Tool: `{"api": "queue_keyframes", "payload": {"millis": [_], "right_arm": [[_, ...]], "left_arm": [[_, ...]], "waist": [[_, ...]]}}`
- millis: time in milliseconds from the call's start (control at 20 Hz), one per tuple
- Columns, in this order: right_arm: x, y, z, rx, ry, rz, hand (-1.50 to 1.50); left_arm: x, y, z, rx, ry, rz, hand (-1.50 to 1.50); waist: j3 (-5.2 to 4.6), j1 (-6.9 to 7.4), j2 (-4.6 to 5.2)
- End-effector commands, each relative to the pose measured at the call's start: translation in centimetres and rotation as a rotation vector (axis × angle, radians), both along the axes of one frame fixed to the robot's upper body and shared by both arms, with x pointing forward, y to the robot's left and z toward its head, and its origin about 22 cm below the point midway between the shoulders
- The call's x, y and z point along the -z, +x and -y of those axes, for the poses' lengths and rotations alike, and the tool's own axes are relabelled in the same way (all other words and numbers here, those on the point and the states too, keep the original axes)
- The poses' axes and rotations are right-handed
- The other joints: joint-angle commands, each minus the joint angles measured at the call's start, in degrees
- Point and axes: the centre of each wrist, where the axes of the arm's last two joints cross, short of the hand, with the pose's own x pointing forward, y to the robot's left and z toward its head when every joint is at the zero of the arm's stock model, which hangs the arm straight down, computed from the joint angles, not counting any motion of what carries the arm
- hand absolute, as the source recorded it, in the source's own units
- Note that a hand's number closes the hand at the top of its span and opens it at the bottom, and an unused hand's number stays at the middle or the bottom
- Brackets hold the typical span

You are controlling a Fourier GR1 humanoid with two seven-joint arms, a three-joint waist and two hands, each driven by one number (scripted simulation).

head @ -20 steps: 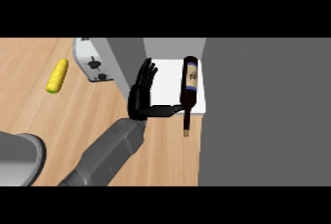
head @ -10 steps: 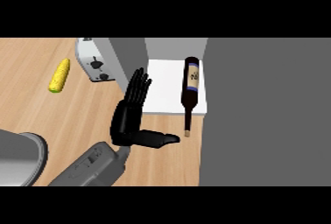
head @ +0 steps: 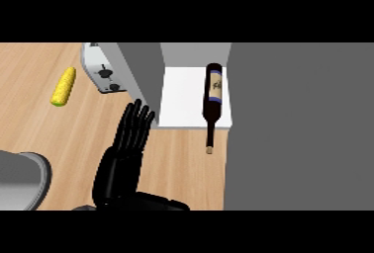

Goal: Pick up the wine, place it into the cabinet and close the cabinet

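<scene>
The wine bottle point(head: 213, 94) is dark with a pale label. It lies on its side on the white floor of the cabinet point(head: 182, 101), and its neck and cork stick out over the wooden counter. The cabinet's grey door point(head: 142, 74) stands open at the right of the opening. My left hand point(head: 120, 168) is low on the counter, left of the bottle and well apart from it. It is open with fingers straight, pointing up towards the cabinet's left wall, and holds nothing. The right hand does not show.
A yellow corn cob point(head: 64, 86) lies on the counter at the left. A white appliance with knobs point(head: 101, 71) stands just left of the cabinet. A grey round object point(head: 18, 180) sits at the lower left. A wide grey surface point(head: 300, 123) fills the right side.
My left hand has drawn back from beside the bottle towards the view's lower edge. The bottle has stayed on the cabinet floor.
</scene>
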Motion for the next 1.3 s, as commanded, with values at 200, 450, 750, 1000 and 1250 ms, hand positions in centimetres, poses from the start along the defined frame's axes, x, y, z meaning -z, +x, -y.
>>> {"api": "queue_keyframes", "payload": {"millis": [200,450,750,1000,1250], "right_arm": [[-0.6,-1.4,-0.7,-0.203,-0.245,-0.033,1.5],[-0.4,-2.2,-1.7,-0.342,-0.247,-0.052,1.5],[-1.5,-5.5,-4.3,-0.469,-0.143,-0.137,1.5],[-2.6,-5.7,-6.7,-0.504,-0.147,-0.134,1.5],[-2.7,-4.9,-11.0,-0.503,-0.13,-0.101,1.5]], "left_arm": [[-1.5,-4.3,-4.3,-0.071,0.009,0.01,-1.5],[-2.2,-6.5,-7.2,-0.138,0.042,0.015,-1.5],[-1.7,-8.5,-10.6,-0.188,0.037,0.029,-1.5],[-3.4,-10.8,-13.0,-0.222,0.016,0.025,-1.5],[-3.3,-11.5,-16.0,-0.221,0.033,0.035,-1.5]], "waist": [[-0.06,0.63,-0.15],[-0.04,0.38,-0.03],[-0.14,0.24,-0.17],[-0.15,0.77,-0.23],[-0.24,1.21,-0.4]]}}
